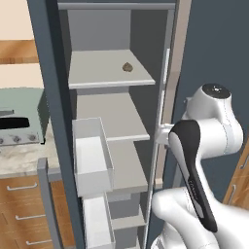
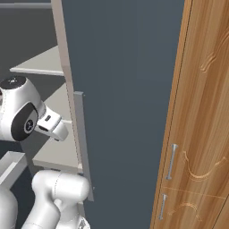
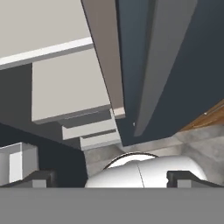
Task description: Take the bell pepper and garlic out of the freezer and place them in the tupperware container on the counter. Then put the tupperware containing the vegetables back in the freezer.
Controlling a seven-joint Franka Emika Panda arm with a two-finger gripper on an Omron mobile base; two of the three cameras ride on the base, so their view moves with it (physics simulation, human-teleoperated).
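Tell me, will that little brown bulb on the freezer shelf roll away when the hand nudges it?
Probably somewhat: the garlic looks rounded and sits loose on a flat, smooth shelf. Its pointed top may make it wobble rather than roll straight. Being small, it likely weighs little.

Grey-green toaster oven (image 1: 22, 121) left; wooden cabinet door (image 2: 201, 134) right, metal handles (image 2: 170, 162).

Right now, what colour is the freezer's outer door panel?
Dark slate blue; the freezer door shows best in the right base view.
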